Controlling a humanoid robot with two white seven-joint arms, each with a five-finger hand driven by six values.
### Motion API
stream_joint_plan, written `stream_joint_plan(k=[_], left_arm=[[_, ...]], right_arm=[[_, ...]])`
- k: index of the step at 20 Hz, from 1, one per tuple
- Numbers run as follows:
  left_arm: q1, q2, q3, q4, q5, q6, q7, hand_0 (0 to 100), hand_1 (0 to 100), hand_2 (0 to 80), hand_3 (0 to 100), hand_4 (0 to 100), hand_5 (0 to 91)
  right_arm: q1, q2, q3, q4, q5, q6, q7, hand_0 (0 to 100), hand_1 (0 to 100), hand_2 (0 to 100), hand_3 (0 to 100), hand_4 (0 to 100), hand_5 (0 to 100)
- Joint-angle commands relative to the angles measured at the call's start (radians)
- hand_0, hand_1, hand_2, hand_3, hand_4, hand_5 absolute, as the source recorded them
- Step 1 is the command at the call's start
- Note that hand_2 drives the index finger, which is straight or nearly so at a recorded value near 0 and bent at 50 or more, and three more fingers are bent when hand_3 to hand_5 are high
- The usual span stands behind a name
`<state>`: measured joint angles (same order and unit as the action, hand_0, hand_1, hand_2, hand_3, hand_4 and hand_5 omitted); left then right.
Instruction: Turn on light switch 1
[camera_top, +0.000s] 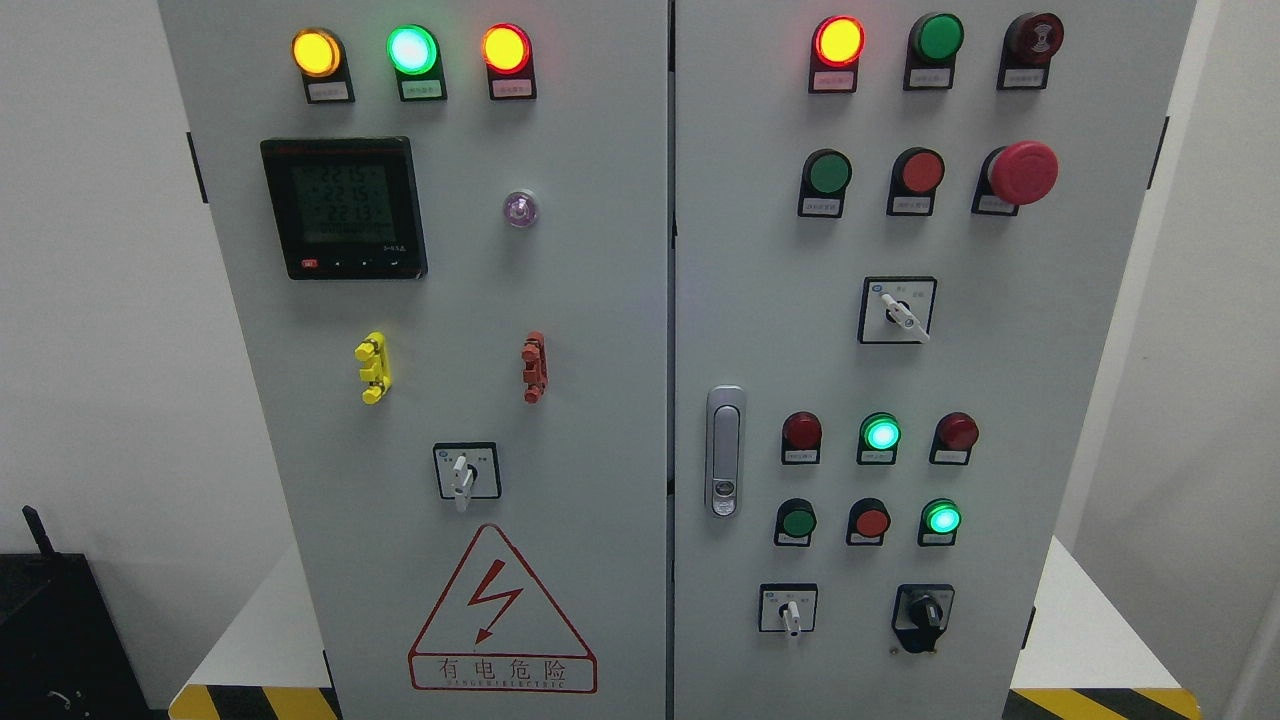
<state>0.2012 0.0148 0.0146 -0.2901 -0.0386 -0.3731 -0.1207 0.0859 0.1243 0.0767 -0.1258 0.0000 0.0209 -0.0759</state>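
A grey electrical cabinet (600, 300) with two doors fills the frame, seen head-on against a white wall. At the lower left corner sits a black box (50, 630) with a short antenna. Along the top of the left door run three lit indicator lamps: a yellow lamp (316, 53), a green lamp (412, 49) and an orange-red lamp (506, 48). Below them at the upper left is a black digital meter (343, 208) with a dim green display, and to its right a small clear lens (520, 208). At mid-height sit a yellow clip (372, 367) and a red clip (534, 367). Lower down is a white rotary selector switch (465, 472), its lever pointing down, above a red triangular lightning warning sign (502, 612). Just right of the centre seam is a silver door handle (725, 451). The right door carries rows of red and green buttons and lamps; a red lamp (838, 41) glows at the top, with a large red mushroom stop button (1022, 172) at the upper right. Three more selector switches sit there: one at mid-height (898, 310), one at the lower centre (789, 608), and a black knob (922, 612) beside it. Which of these is light switch 1 cannot be told; the labels are too small to read. No robot hand shows in the frame, so the state of its fingers cannot be told.
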Motion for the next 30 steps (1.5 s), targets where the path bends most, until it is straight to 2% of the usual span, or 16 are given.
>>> stream_joint_plan(k=[1,2,3,5,8,10,12,14,15,16,18,21,26,30], left_arm=[[0.064,0.024,0.051,-0.413,-0.007,-0.067,-0.004,31,9,0.0,0,8,0.0],[0.079,0.024,0.051,-0.476,-0.007,-0.067,-0.004,31,10,0.0,0,15,0.0],[0.086,0.025,0.051,-0.536,-0.007,-0.069,-0.004,31,11,0.0,9,24,0.0],[0.087,0.025,0.051,-0.615,-0.007,-0.076,-0.004,32,13,0.0,17,30,0.0],[0.087,0.024,0.080,-0.728,-0.004,-0.139,-0.010,33,18,7.7,26,41,2.3],[0.084,0.024,0.088,-0.805,-0.004,-0.165,-0.013,35,27,12.6,33,50,15.6],[0.083,0.024,0.091,-0.892,-0.003,-0.167,-0.011,38,36,22.8,43,60,31.5],[0.073,0.020,0.108,-0.967,-0.001,-0.167,-0.010,39,39,27.7,49,66,43.4],[0.069,0.019,0.110,-0.998,0.000,-0.165,-0.010,39,42,31.2,54,72,52.7],[0.064,0.022,0.110,-1.026,0.002,-0.167,-0.011,38,42,32.7,56,74,55.9],[0.044,0.017,0.111,-1.075,0.003,-0.165,-0.011,37,45,37.5,66,83,70.3],[0.004,-0.004,0.123,-1.164,0.006,-0.155,-0.011,35,49,40.7,73,90,83.5],[-0.017,0.002,0.120,-1.300,0.009,-0.119,-0.013,32,52,43.5,77,92,86.0],[-0.013,0.007,0.113,-1.457,0.029,-0.023,-0.013,32,53,43.5,77,92,86.3]], right_arm=[[0.000,0.000,0.000,0.000,-0.025,0.001,0.001,0,0,0,0,0,0],[0.000,0.000,0.000,0.000,-0.025,0.001,0.001,0,0,0,0,0,0],[0.000,0.000,0.000,0.000,-0.025,0.001,0.001,0,0,0,0,0,0],[0.000,0.000,0.000,0.000,-0.025,-0.001,0.001,0,0,0,0,0,0],[0.000,0.000,0.000,0.000,-0.025,0.001,0.001,0,0,0,0,0,0],[0.000,0.000,0.000,0.000,-0.025,0.001,0.001,0,0,0,0,0,0],[0.000,0.000,0.000,0.000,-0.025,0.001,0.001,0,0,0,0,0,0],[0.000,0.000,0.000,0.000,-0.025,0.001,0.001,0,0,0,0,0,0],[0.000,0.000,0.000,0.000,-0.025,0.001,0.001,0,0,0,0,0,0],[0.000,0.000,0.000,0.000,-0.025,0.001,0.001,0,0,0,0,0,0],[0.000,0.000,0.000,0.000,-0.025,0.001,0.001,0,0,0,0,0,0],[0.000,0.000,0.000,0.000,-0.025,0.001,0.001,0,0,0,0,0,0],[0.000,0.000,0.000,0.000,-0.025,0.001,0.001,0,0,0,0,0,0],[0.000,0.000,0.000,0.000,-0.025,0.001,0.001,0,0,0,0,0,0]])
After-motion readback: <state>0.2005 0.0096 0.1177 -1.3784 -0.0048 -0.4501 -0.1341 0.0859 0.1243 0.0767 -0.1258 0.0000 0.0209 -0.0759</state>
